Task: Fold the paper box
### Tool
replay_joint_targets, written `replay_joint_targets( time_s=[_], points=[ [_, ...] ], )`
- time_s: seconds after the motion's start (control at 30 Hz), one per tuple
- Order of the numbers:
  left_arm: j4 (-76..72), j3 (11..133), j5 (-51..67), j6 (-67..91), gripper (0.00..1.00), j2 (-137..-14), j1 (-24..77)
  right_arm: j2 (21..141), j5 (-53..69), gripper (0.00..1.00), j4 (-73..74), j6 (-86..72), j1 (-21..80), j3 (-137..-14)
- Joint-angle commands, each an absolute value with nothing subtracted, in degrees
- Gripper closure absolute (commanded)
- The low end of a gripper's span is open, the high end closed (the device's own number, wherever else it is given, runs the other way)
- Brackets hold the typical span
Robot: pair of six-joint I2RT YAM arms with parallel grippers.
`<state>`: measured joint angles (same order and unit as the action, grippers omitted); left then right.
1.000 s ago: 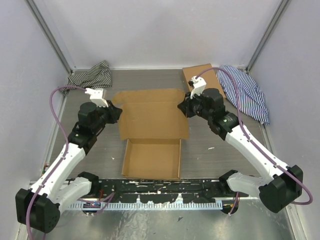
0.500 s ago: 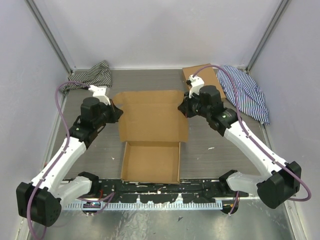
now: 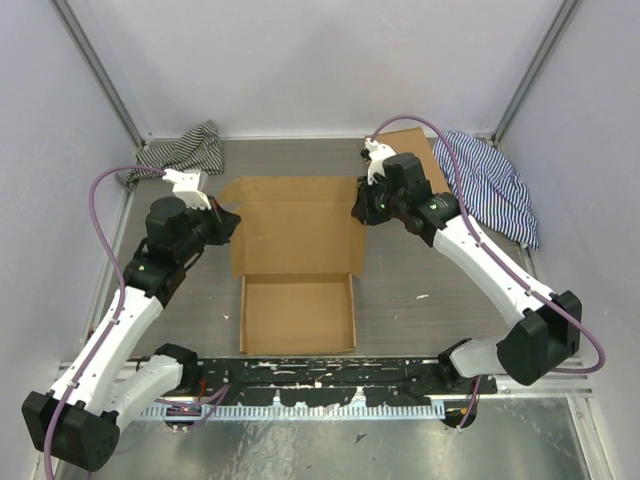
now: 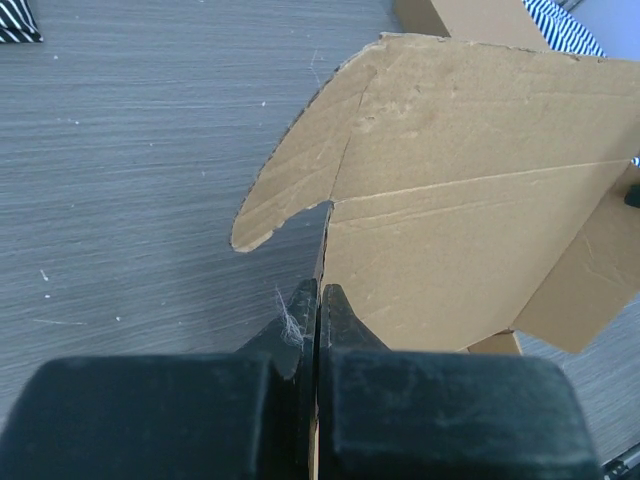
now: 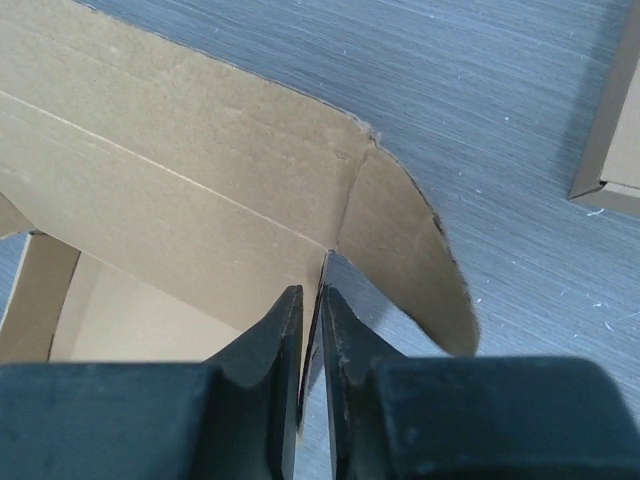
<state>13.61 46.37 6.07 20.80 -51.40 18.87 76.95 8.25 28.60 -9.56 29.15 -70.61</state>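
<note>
The paper box [image 3: 295, 250] is plain brown cardboard, its open tray [image 3: 297, 315] near me and its big lid panel raised behind it. My left gripper [image 3: 226, 226] is shut on the lid's left edge; in the left wrist view the gripper [image 4: 318, 292] pinches the cardboard [image 4: 470, 190] just below a rounded flap. My right gripper [image 3: 360, 208] is closing on the lid's right edge; in the right wrist view it [image 5: 308, 296] straddles the thin edge beside the rounded side flap [image 5: 400, 250].
A smaller brown cardboard box [image 3: 405, 150] lies at the back right, also seen in the right wrist view [image 5: 615, 140]. A blue striped cloth [image 3: 490, 185] lies right of it. A dark striped cloth [image 3: 185, 150] lies at the back left.
Both grippers have moved only a little, and the lid panel is about as upright as before. The whole box has shifted slightly left and away from me.
</note>
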Motion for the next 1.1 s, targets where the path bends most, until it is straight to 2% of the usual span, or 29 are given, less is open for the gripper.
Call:
replay_joint_targets(
  time_s=[0.0, 0.13, 0.33, 0.57, 0.83, 1.07],
  points=[
    [11.6, 48.4, 7.2, 20.5, 1.0, -51.0, 19.1, 78.8, 10.0, 0.86, 31.8, -9.9, 29.6, -75.8],
    [10.3, 48.5, 7.0, 20.3, 1.0, -51.4, 19.7, 81.5, 5.9, 0.98, 34.6, -10.4, 29.7, -78.9],
    [8.5, 49.9, 5.3, 19.7, 1.0, -53.2, 21.1, 82.2, -0.6, 0.99, 32.4, -12.0, 31.0, -80.9],
    [5.3, 52.0, 2.2, 19.2, 1.0, -56.5, 23.2, 79.0, -8.6, 0.99, 22.6, -13.4, 36.4, -78.4],
    [-0.5, 52.4, -1.4, 17.8, 0.99, -58.6, 24.4, 72.9, -20.1, 0.99, 8.2, -10.7, 41.9, -69.9],
    [-5.6, 44.0, -2.3, 19.6, 0.95, -54.9, 24.9, 67.5, -28.0, 0.99, -11.6, -5.5, 47.0, -55.1]
  ],
)
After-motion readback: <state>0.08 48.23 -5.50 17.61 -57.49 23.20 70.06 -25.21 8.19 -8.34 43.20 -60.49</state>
